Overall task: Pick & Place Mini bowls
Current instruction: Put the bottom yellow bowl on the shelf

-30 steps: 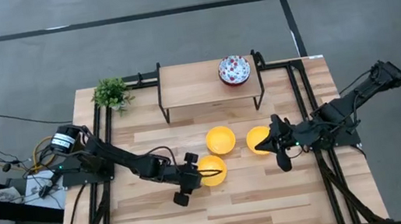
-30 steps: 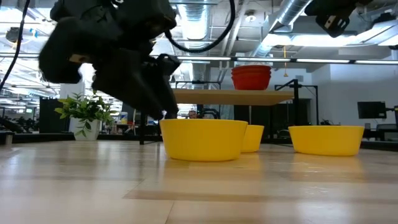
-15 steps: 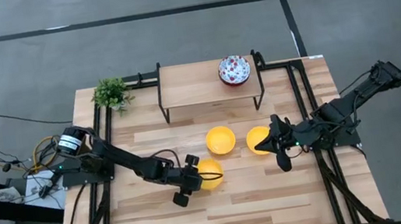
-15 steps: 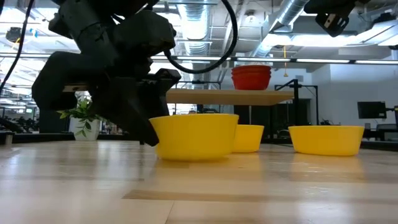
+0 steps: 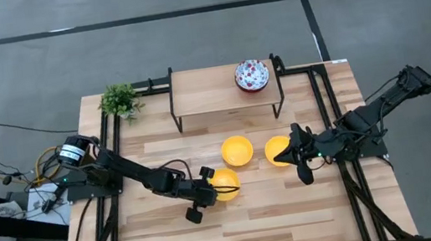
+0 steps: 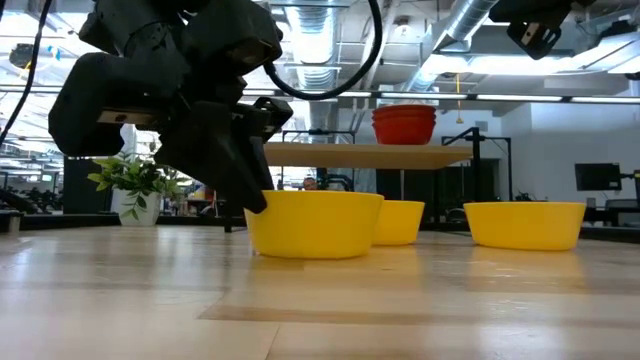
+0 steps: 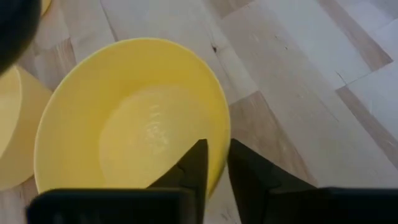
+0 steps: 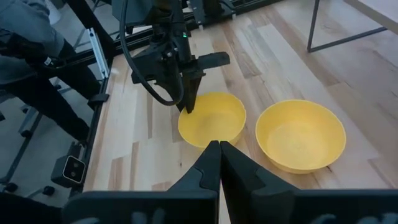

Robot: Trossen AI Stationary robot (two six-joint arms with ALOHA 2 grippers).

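- Bowls: three yellow ones sit on the table (image 5: 297, 219); the near bowl (image 5: 227, 184) is at the middle of the top, the middle bowl (image 5: 237, 150) just behind it and the right bowl (image 5: 278, 150) beside that one.
- Table, wooden planks, carries a low shelf (image 5: 211, 91) along its far edge.
- Shelf holds a speckled bowl (image 5: 250, 75) at its right end; from the low view it shows as a red stack (image 6: 404, 125), count not readable.
- Left arm reaches across from the left side of the table to the near bowl.
- Right arm lies in from the right side, high over the table.
- Plant (image 5: 119, 101), green and potted, stands at the table's far left corner, well apart from the bowls.
- Left gripper (image 5: 212, 190) is at the near bowl's left rim. In the left wrist view its fingers (image 7: 194, 167) straddle the wall, one inside, one outside, drawn narrow on the rim.
- Near bowl rests flat on the table in the low view.
- Right gripper (image 5: 278, 159) has its fingers pressed together, holding nothing, tips well above the table.
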